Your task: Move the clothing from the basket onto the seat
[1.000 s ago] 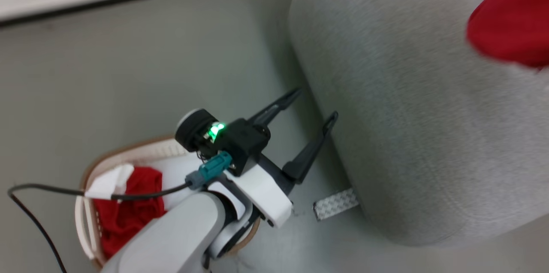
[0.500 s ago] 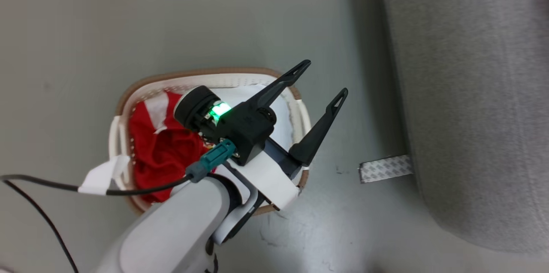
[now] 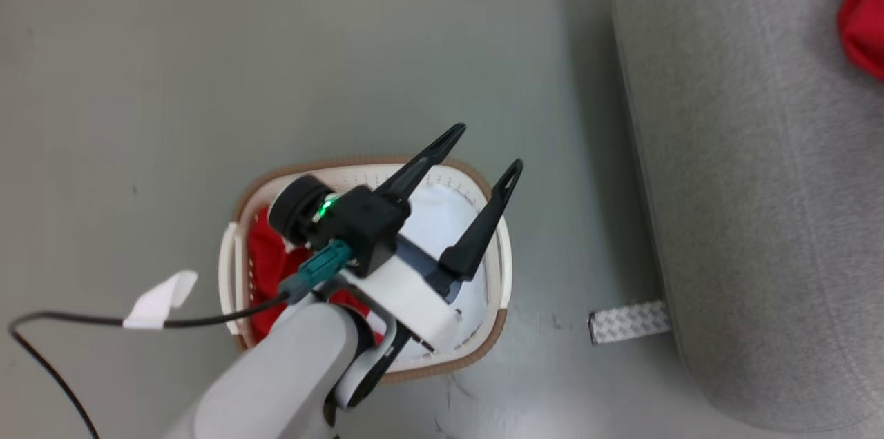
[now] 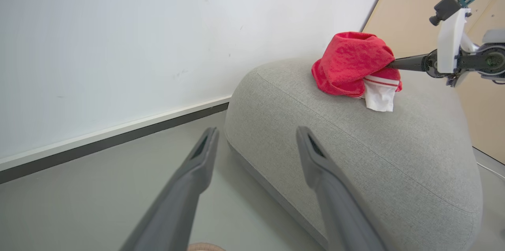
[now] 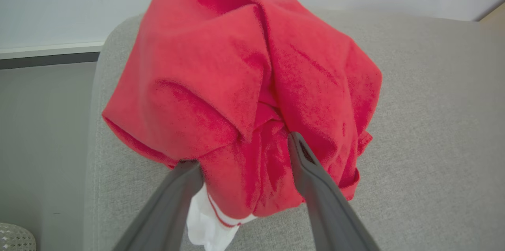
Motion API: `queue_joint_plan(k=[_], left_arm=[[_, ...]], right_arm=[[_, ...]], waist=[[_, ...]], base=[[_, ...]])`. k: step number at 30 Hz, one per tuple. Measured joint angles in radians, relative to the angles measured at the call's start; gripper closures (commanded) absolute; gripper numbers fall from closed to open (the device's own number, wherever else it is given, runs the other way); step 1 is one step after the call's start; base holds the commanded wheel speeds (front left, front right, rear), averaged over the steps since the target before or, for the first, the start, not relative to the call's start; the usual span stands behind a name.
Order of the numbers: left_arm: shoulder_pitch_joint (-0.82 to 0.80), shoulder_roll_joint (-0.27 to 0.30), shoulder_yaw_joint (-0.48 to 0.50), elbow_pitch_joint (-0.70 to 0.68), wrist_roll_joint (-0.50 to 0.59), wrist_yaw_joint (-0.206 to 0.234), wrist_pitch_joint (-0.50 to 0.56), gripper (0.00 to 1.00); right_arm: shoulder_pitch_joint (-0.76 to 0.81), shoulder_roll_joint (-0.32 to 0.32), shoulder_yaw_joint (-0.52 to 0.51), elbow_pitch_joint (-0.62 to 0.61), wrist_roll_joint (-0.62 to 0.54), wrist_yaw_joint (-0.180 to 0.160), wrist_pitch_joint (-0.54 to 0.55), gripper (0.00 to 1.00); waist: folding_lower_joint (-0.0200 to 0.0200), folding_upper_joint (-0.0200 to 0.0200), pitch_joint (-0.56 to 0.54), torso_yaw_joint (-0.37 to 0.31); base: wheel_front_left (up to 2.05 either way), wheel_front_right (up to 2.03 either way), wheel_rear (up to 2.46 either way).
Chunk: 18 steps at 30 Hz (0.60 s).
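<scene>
Red clothing (image 5: 236,85) between newly parted right fingers (image 5: 319,195)

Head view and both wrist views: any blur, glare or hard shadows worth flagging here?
Head view: fairly sharp, no glare; the seat throws a soft shadow on the floor. Left wrist view: the left gripper is out of focus, the clothing crisp. Right wrist view: even light; the right gripper blurs toward the lens.

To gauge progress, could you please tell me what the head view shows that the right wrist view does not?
Head view: oval white perforated plastic basket with red fabric clothing inside, open left gripper above it. Right wrist view: right gripper, fingers apart, a white striped cuff between them. Both: red fabric garment bundled on the light-grey woven sofa.
</scene>
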<state>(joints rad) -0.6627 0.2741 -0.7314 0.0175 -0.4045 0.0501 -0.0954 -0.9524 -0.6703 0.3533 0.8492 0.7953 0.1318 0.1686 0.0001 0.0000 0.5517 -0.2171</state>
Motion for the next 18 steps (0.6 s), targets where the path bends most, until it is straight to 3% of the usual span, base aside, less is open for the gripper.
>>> queue_joint_plan(k=[3,9,14,18], left_arm=[[0.054,0.009,0.015,0.024,-0.035,0.010,-0.031,0.00],[0.132,0.027,0.056,0.038,-0.073,0.040,-0.073,0.00],[0.213,0.060,0.121,0.037,-0.121,0.084,-0.107,0.00],[0.275,0.092,0.178,0.028,-0.152,0.120,-0.124,0.00]], right_arm=[[0.060,-0.037,0.075,-0.052,0.008,0.000,-0.011,0.00],[0.151,-0.103,0.129,-0.176,0.026,0.000,-0.059,0.00],[0.243,-0.120,0.118,-0.352,0.050,0.000,-0.121,0.00],[0.335,-0.105,0.039,-0.469,0.036,0.000,-0.211,0.00]], waist=[[-0.0001,0.0000,-0.086,0.000],[-0.0003,0.0000,-0.211,0.008],[-0.0004,0.0000,-0.333,0.026],[-0.0005,0.0000,-0.420,0.049]], base=[[0.00,0.00,0.00],[0.00,0.00,0.00],[0.00,0.00,0.00],[0.00,0.00,0.00]])
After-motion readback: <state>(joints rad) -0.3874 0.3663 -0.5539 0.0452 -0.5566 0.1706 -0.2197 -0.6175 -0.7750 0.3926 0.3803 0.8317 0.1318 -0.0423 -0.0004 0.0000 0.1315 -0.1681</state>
